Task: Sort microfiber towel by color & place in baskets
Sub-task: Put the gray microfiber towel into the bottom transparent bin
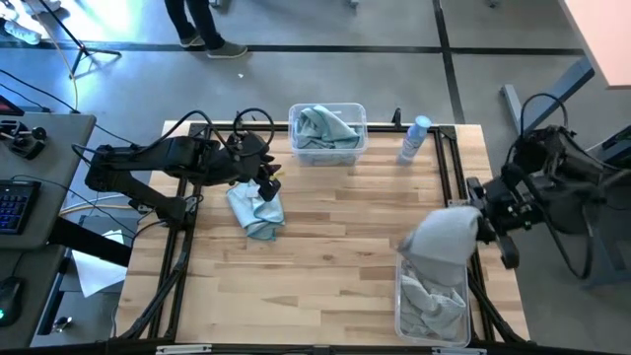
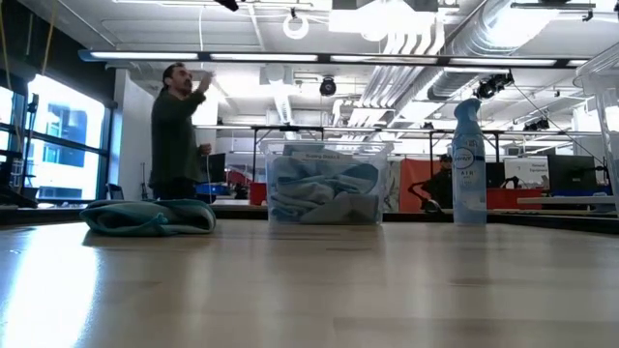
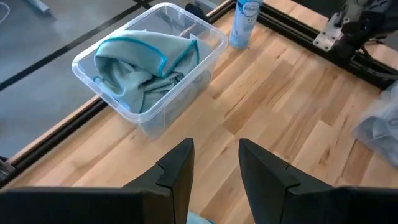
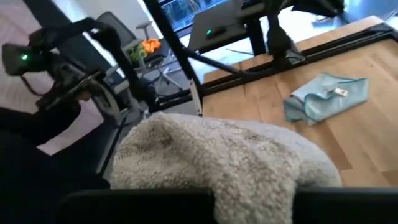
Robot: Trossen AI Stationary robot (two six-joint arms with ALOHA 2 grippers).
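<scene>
Right tool [image 1: 471, 229] clamped on grey towel [image 1: 442, 239] above basket [image 1: 431, 308]; left tool [image 1: 268, 185] apart.

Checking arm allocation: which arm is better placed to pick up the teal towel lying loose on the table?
Probably the left. Its tool hangs open right beside the teal towel, with the basket of teal cloths close by. The right tool is across the table, holding a grey towel over the other basket.
</scene>
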